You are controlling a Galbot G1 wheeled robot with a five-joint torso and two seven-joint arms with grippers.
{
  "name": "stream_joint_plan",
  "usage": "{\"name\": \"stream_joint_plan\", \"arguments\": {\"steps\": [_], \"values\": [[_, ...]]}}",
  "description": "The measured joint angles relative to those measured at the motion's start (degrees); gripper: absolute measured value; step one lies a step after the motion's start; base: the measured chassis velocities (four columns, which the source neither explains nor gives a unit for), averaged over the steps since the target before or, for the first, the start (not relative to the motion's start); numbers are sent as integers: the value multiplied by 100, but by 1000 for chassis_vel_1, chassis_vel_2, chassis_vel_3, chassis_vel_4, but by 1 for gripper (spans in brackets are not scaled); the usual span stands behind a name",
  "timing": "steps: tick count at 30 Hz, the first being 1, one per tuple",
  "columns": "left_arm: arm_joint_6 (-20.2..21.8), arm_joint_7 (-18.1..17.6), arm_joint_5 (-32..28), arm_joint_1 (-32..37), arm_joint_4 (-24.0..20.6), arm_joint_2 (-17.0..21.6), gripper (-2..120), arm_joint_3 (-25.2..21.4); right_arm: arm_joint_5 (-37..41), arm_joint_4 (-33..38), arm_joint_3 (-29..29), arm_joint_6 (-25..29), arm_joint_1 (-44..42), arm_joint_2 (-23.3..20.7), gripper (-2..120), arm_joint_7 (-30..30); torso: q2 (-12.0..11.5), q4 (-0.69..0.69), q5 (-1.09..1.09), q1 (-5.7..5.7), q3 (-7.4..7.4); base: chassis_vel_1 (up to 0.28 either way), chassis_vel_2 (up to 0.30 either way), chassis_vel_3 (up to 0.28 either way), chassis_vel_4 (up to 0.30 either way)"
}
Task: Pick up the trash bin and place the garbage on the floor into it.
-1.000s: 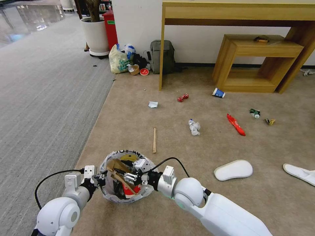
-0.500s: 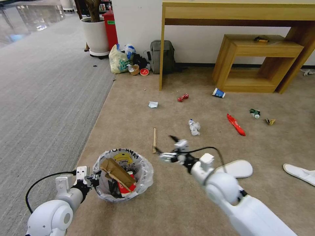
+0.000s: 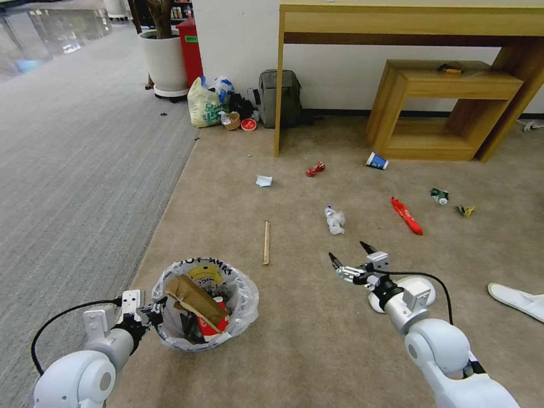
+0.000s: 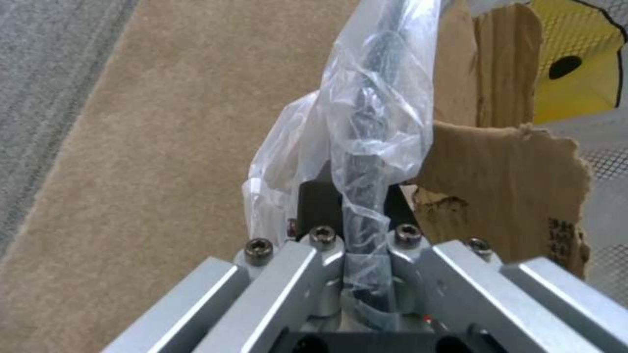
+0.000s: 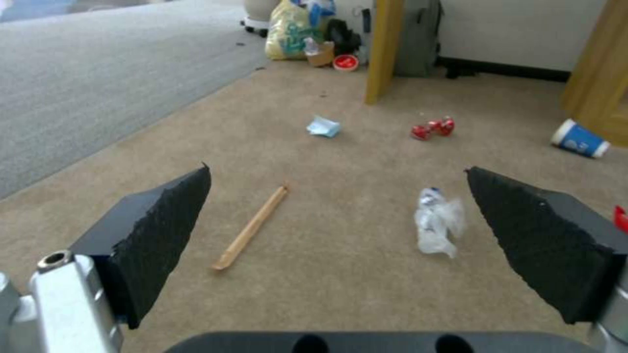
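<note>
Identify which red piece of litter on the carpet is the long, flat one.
The red wrapper right of the crumpled plastic: long and flat. The other red wrapper, near the table leg, is small and bunched.

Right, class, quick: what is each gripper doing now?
Left gripper: shut on the bin rim.
Right gripper: open, holding nothing.

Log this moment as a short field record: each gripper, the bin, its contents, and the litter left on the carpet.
left gripper: shut on the trash bin's bagged rim
right gripper: open, empty, above the floor
bin contents: cardboard piece, red-white cup
near litter: wooden stick, crumpled plastic, white slipper beneath the right wrist
far litter: blue cup, red wrapper, green bottle
</note>
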Motion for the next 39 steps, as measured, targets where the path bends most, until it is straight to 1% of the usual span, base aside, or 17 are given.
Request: {"name": "stream_joint_plan", "arguments": {"steps": [12,22,39], "values": [[0,7,0,41,-38,-10,0,-4,6,-104,28,20,-25,77,100,-12,0,-2,1,0,0,-138,-120,125,119],[0,9,12,57,-59,-30,0,26,-14,-108,205,77,-213,73,100,-86,-1,-1,0,0,0,-100,-92,101,104],[0,50,64,117,-91,-67,0,13,-29,-258,281,108,-267,177,100,-162,-1,-1,-1,1,0,-151,-143,148,144]]}}
